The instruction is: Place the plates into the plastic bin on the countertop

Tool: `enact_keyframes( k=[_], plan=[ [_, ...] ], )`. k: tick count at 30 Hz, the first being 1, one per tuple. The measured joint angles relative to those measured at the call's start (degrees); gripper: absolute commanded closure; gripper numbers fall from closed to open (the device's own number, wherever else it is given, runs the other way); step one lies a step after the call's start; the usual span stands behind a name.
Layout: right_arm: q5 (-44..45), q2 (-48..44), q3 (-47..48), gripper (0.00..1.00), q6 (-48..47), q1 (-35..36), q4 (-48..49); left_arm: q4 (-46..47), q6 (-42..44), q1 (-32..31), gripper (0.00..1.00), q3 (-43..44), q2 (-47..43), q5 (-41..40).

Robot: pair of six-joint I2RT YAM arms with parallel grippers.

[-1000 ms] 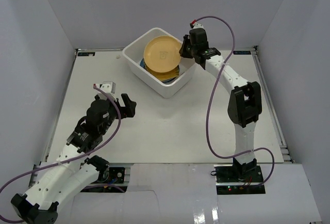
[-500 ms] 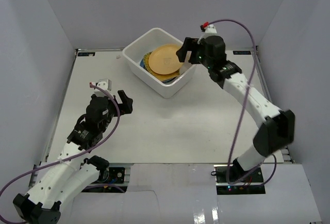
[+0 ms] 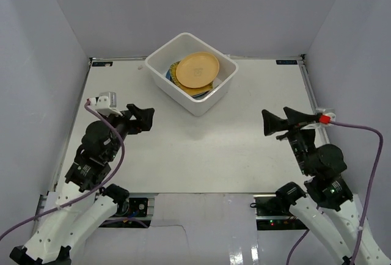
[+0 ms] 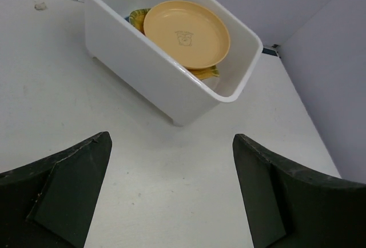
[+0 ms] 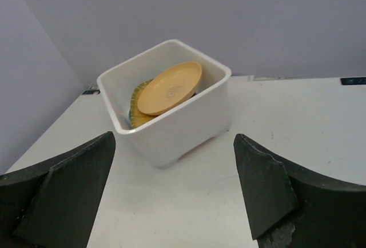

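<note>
Logging what I'm seeing on the feeds:

- Plastic bin [image 3: 204, 103]: white, sitting on the table [image 3: 183, 155] toward the far edge, roughly centre, turned at an angle to the table edges.
- Yellow plate [image 3: 197, 69]: lying inside the bin on top of the stack, face up, slightly tilted. I'm reading a small mark at its centre in both wrist cams.
- Other plates [image 3: 173, 73]: lying under the yellow one in the bin. I'm only making out a green-yellow rim and a bit of blue, so can't count them.
- Left gripper [image 3: 142, 119]: hovering over the near-left of the table, fingers apart w/ nothing between them, pointing at the bin, well apart from it.
- Right gripper [image 3: 276, 119]: hovering over the near-right, fingers spread wide, holding nothing, also facing the bin.
</note>
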Motion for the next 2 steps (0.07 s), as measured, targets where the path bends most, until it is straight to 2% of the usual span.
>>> enact_keyframes(
  k=[2],
  plan=[
    [2.4, -4.8, -0.9, 0.1, -0.7, 0.0, -1.4, 1.0, -0.2, 0.0, 0.02, -0.8, -2.1, 0.5]
  ],
)
